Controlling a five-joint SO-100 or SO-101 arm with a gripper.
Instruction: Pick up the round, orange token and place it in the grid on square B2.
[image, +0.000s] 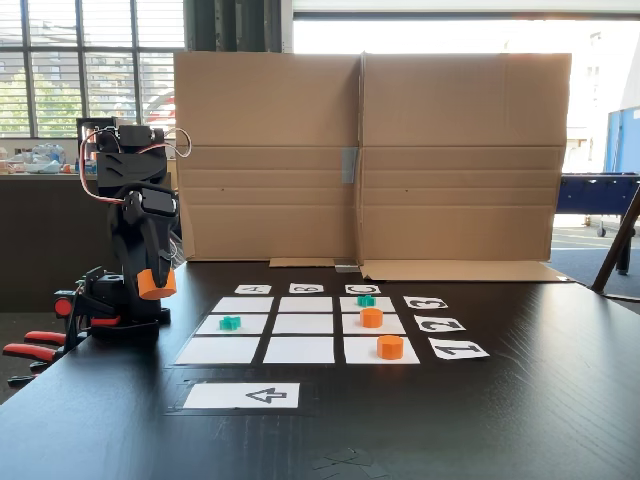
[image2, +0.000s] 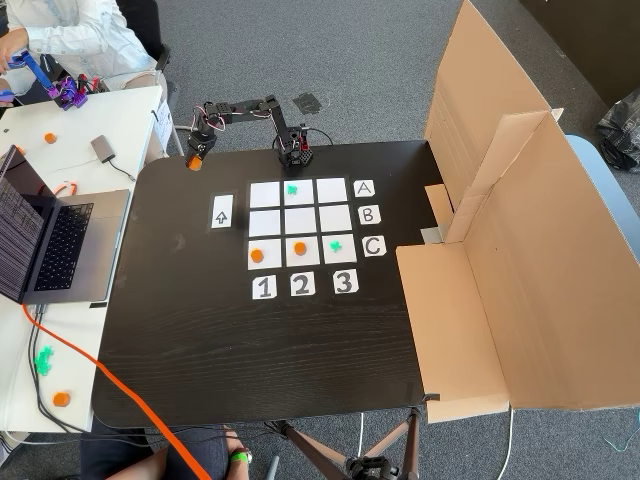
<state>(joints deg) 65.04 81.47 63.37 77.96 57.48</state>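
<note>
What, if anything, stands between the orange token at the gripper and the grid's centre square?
Nothing visible does. The centre square is bare, as are the squares between it and the orange token in the gripper. A green token sits just beside that path.

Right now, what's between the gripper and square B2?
In the higher fixed view, bare table and the empty corner cell A1 lie between the gripper and square B2. The teal token sits beside that line.

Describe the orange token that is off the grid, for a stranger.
Find the black arm left of the grid in a fixed view. Its gripper holds the round, orange token; the other two orange tokens lie on white squares.
</note>
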